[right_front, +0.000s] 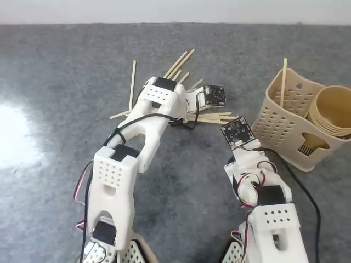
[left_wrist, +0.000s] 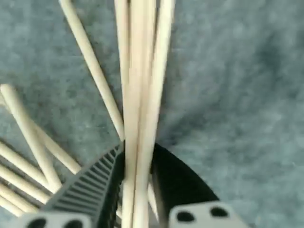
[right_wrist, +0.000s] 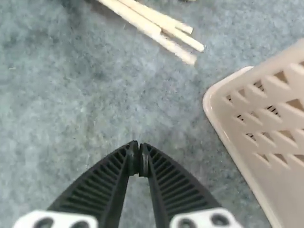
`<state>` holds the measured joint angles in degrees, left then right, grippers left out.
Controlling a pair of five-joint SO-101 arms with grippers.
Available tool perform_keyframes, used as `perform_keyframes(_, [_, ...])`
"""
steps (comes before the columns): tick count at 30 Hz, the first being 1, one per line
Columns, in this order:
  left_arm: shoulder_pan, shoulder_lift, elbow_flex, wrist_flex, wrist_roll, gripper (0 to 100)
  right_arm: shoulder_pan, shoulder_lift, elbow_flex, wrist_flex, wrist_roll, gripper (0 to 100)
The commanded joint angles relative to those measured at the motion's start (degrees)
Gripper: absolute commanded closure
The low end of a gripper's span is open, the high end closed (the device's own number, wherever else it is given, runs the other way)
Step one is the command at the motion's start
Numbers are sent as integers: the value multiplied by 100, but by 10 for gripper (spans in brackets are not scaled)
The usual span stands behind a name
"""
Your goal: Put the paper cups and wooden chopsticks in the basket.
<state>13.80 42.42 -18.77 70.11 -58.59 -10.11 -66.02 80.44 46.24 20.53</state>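
Observation:
Wooden chopsticks lie scattered on the grey carpet in the middle back. My left gripper is down among them, shut on a small bundle of chopsticks that runs between its fingers. That arm's wrist covers the spot in the high view. The beige perforated basket stands at the right with stacked paper cups and one upright chopstick in it. My right gripper hovers shut and empty over the carpet just left of the basket's corner.
Loose chopsticks lie beside the left gripper. A few chopstick ends point toward the basket ahead of the right gripper. A lone chopstick lies further left. Open carpet spreads to the left and front.

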Motion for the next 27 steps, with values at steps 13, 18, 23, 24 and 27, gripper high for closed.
perform_keyframes(13, [571, -554, -1736, 2752, -88, 986, 84, -75, -18, -119, -35, 991])
perform_keyframes(18, [818, -932, -1974, 3033, 97, 987, 92, -75, 79, -268, -44, 991])
perform_keyframes(23, [1011, -1336, -1991, 3033, 369, 987, 101, -75, 88, -303, -53, 991])
perform_keyframes(24, [1046, -1380, -2000, 3024, 448, 988, 110, -75, 88, -303, -53, 991])
perform_keyframes(27, [1081, -1530, -2018, 3015, 651, 988, 338, -84, 62, -303, -105, 991])
